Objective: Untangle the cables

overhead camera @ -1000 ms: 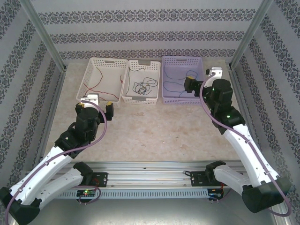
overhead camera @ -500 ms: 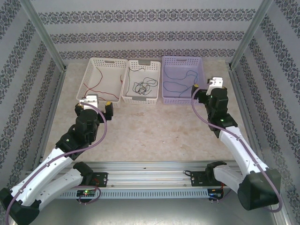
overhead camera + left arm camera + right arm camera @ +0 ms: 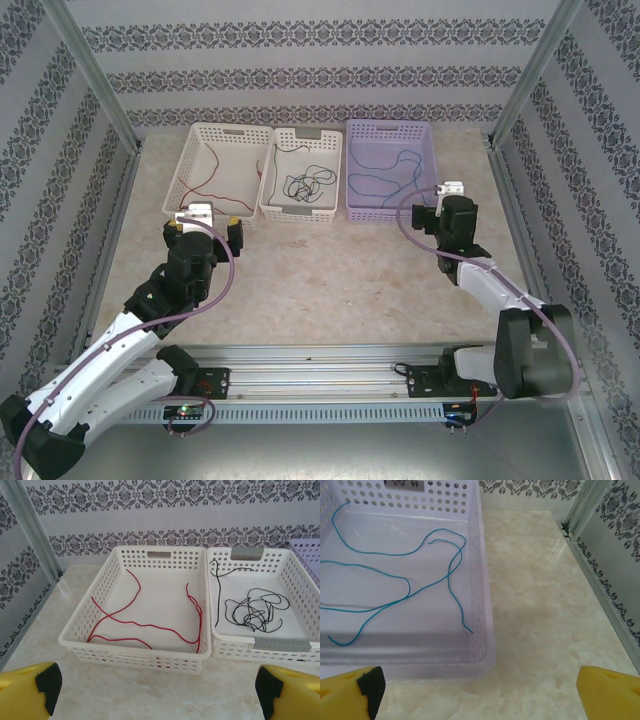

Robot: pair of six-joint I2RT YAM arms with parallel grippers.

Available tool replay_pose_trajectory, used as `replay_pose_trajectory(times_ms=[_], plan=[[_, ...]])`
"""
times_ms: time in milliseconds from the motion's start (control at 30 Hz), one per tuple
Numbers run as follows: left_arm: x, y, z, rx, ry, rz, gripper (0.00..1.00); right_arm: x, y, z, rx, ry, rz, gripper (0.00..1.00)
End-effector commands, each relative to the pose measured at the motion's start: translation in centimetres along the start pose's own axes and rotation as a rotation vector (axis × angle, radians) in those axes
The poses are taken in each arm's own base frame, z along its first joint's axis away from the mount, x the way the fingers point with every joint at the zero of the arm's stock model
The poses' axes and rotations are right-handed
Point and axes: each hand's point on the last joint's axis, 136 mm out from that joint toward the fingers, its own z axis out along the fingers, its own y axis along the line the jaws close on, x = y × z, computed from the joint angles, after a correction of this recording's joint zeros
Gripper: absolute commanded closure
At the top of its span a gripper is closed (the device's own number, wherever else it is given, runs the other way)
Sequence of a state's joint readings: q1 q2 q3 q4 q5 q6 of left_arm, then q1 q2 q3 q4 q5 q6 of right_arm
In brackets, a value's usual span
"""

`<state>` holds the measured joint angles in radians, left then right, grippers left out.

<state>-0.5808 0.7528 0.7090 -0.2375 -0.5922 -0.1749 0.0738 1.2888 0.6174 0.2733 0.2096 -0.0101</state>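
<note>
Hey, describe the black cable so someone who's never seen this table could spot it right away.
Three baskets stand in a row at the far edge of the table; look in the middle basket, a white one. The black cable lies there, bunched in tangled loops, unlike the looser red cable in the left basket and blue cables in the lilac basket.

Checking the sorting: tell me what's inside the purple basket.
Two blue cables lie loose on the floor of the purple basket. Nothing covers them, and nothing else is in there.
</note>
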Motion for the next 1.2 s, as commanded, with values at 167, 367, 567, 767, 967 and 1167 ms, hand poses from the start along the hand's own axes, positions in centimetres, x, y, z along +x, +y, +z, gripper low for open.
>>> replay_pose_trajectory(times_ms=[167, 367, 567, 767, 967, 1167], plan=[[-0.1, 0.0, 0.3, -0.010, -0.018, 0.019, 0.00, 1.6, 1.4, 2.1, -0.076, 0.004, -0.002, 0.02], [0.1, -0.1, 0.5, -0.010, -0.018, 0.026, 0.00, 2.4, 2.1, 2.9, -0.123, -0.052, 0.019, 0.02], [0.3, -0.3, 0.7, -0.014, -0.010, 0.039, 0.00, 2.9, 1.3, 2.9, -0.136, -0.085, 0.079, 0.02], [0.4, -0.2, 0.6, -0.015, -0.010, 0.031, 0.00, 3.5, 1.6, 2.4, -0.147, -0.175, 0.075, 0.02], [1.2, 0.2, 0.7, -0.036, -0.008, -0.017, 0.00, 3.6, 0.7, 2.4, -0.107, -0.166, 0.100, 0.02], [1.8, 1.1, -0.3, -0.059, 0.052, -0.100, 0.00, 3.6, 1.3, 2.1, -0.082, -0.177, 0.056, 0.02]])
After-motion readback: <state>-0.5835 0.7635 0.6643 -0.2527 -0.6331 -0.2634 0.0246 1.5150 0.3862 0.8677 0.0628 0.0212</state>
